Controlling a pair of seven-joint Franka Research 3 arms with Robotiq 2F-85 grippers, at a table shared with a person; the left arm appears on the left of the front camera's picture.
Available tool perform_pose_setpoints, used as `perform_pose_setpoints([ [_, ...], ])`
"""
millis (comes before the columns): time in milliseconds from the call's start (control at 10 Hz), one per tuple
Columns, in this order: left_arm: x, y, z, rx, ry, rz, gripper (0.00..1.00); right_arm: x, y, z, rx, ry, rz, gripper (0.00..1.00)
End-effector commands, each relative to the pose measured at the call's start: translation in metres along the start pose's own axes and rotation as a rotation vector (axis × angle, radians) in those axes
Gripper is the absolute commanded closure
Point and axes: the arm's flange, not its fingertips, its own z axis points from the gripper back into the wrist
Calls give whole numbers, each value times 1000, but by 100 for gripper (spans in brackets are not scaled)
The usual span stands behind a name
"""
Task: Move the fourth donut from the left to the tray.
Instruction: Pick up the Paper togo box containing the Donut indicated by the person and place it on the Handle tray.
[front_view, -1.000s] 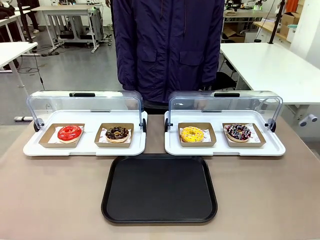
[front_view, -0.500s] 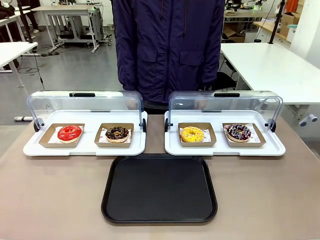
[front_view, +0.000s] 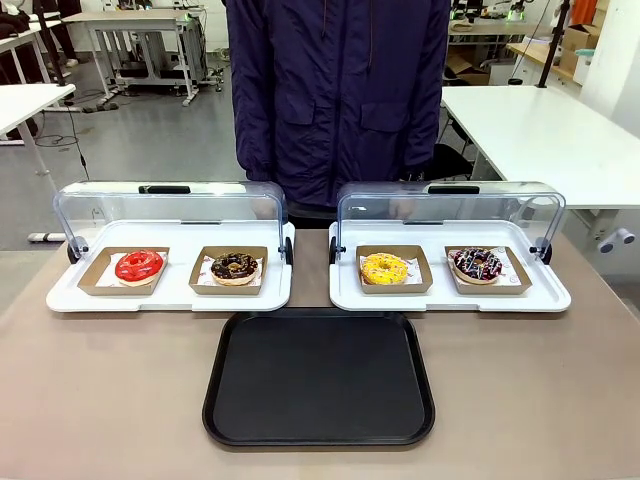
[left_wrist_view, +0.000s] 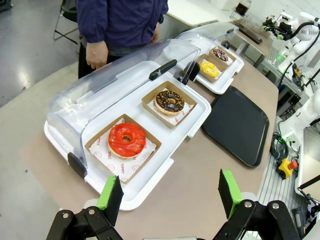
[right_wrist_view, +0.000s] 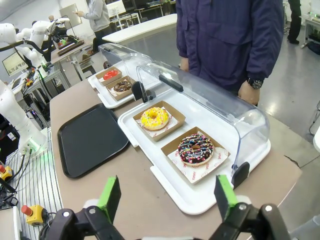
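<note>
The fourth donut (front_view: 477, 264), dark-glazed with white-pink drizzle and coloured sprinkles, is sitting in its brown cardboard holder (front_view: 515, 285) at the right end of the right display tray (front_view: 450, 300), under the raised clear domed lid (front_view: 450, 205). The yellow donut (front_view: 385, 268) is lying just beside it on that white tray, in a holder of its own. The black tray (front_view: 318, 380) is lying bare on the table (front_view: 540, 400), nearer the robot and in front of the gap between the two display trays. On the left display tray (front_view: 170, 298) the crumb-topped chocolate donut (front_view: 235, 266) and the red donut (front_view: 139, 265) are sitting side by side. The right gripper (right_wrist_view: 167, 197) is hanging over the table edge, well apart from the fourth donut, its green-padded fingers spread wide and grasping nothing. The left gripper (left_wrist_view: 170, 190) is hovering near the red donut's end, likewise released and empty. A person (front_view: 335, 90) in a dark jacket is standing at the far side
</note>
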Motion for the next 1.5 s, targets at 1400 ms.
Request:
perform_pose_setpoints([
  [1400,0,-1,0,-9,-4,-2,0,1,-3,-1,1,-33,25,0],
])
